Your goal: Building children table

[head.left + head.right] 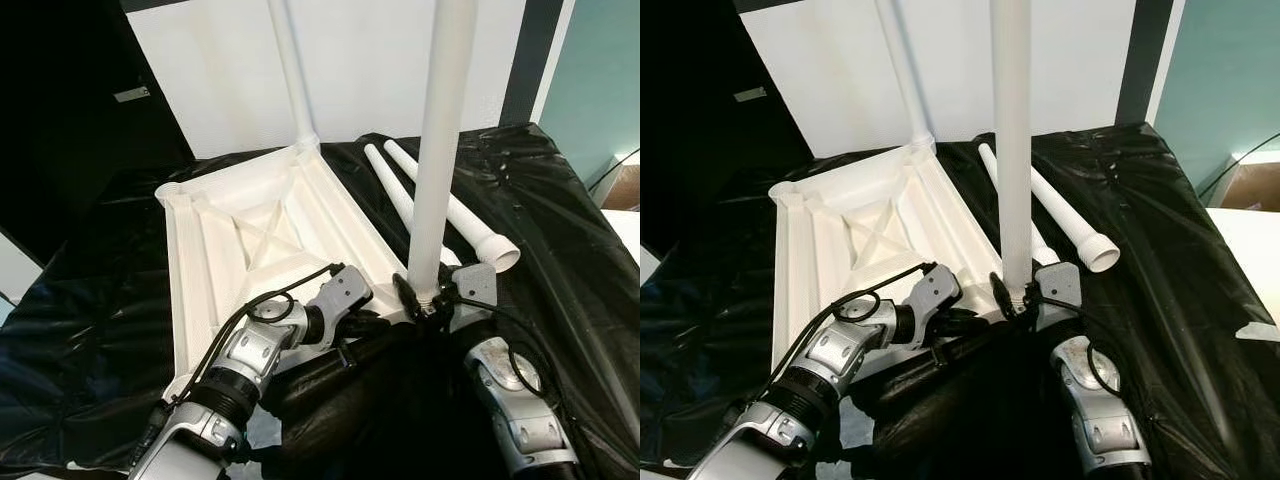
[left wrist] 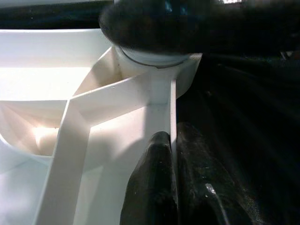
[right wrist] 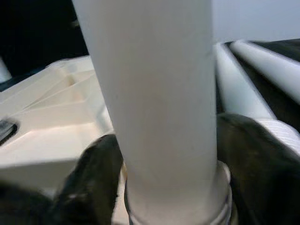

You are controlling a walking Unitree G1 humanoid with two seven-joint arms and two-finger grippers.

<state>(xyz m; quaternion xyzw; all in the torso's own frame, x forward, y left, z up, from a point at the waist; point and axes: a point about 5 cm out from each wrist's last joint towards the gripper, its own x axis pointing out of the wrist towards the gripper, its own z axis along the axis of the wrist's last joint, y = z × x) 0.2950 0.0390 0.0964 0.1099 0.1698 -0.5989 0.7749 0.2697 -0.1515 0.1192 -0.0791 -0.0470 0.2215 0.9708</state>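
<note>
A white tabletop (image 1: pixel 225 245) lies upside down on black sheeting. One white leg (image 1: pixel 290 70) stands upright in its far corner. A second leg (image 1: pixel 440 150) stands upright at the near right corner socket (image 2: pixel 154 58), and my right gripper (image 1: pixel 432 300) is shut around its base; in the right wrist view the fingers (image 3: pixel 96 178) flank the leg (image 3: pixel 159 108). My left gripper (image 1: pixel 375 325) is shut on the tabletop's side rim (image 2: pixel 172 112) just short of that corner, one finger (image 2: pixel 150 187) inside the rim and one outside.
Two loose white legs (image 1: pixel 455 215) lie side by side on the black sheeting (image 1: pixel 560 230) to the right of the tabletop. A white wall panel (image 1: pixel 380 60) stands behind. The sheeting is crumpled around both arms.
</note>
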